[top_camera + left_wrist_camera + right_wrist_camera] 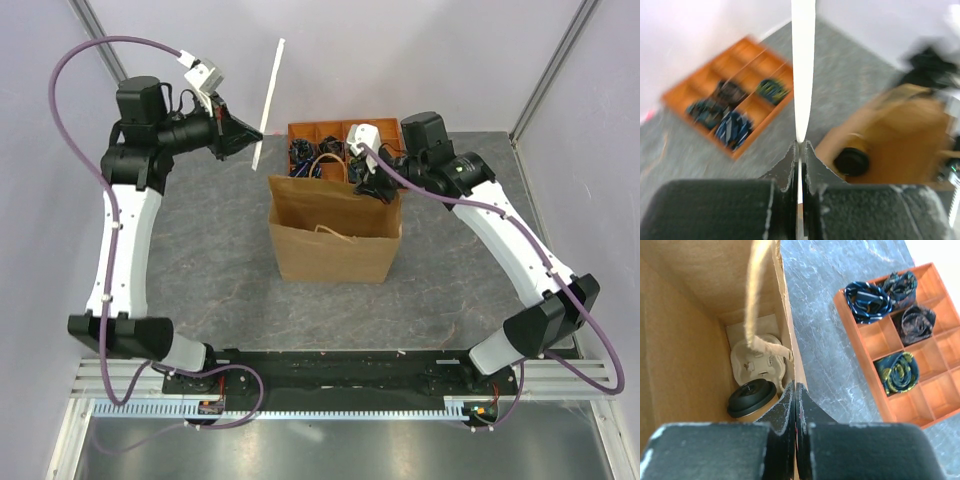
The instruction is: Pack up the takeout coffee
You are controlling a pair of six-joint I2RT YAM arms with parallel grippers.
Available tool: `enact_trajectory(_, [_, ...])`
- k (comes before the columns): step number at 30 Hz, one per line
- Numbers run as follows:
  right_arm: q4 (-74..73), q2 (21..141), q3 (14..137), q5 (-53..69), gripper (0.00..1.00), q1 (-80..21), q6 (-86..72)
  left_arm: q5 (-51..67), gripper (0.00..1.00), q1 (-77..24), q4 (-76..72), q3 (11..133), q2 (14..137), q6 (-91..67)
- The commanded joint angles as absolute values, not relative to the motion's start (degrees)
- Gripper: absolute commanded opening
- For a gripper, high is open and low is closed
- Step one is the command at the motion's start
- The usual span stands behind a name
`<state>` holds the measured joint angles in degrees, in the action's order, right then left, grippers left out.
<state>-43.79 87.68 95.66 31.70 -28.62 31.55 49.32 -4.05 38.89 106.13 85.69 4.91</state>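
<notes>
1. While the right gripper (795,389) is hanging at the upper right corner of the paper bag (330,255), its jaws are pressing together on what looks like the bag's paper rim, holding that side open.
2. The takeout coffee (751,399) is sitting down at the bottom of the bag, black lid facing up, right against the cup carrier (759,364). So I'm reading the cup itself as packed.
3. The left gripper (800,146) is hovering over the table (220,240) at the upper left of the overhead frame, well apart from the bag. It's pinching a thin white stick (270,100) at its lower end. Could be a straw or stirrer, can't tell.
4. Here's the bit that matters: the stick's long axis is running up the frame, leaning slightly right, and pointing away from the bag. From the left gripper, the cup is lying toward the lower right, down inside the bag mouth.
5. The right gripper is way nearer the cup, practically above it, but it's busy with the rim. I'm guessing any drop-in is falling to the left arm.
6. Behind the bag, the orange tray (296,128) is just sitting there, not involved.
</notes>
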Motion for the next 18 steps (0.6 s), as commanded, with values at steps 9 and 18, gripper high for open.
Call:
enact_trajectory(9, [-43.7,89.0,97.7,37.7,0.00,-25.2,28.0,48.6,0.02,-24.4,40.3,95.7,75.8,24.8])
enact_trajectory(18, [-43.9,88.6,97.8,38.9,0.00,-24.9,28.8,41.2,0.03,-27.4,44.7,92.4,78.9,36.5])
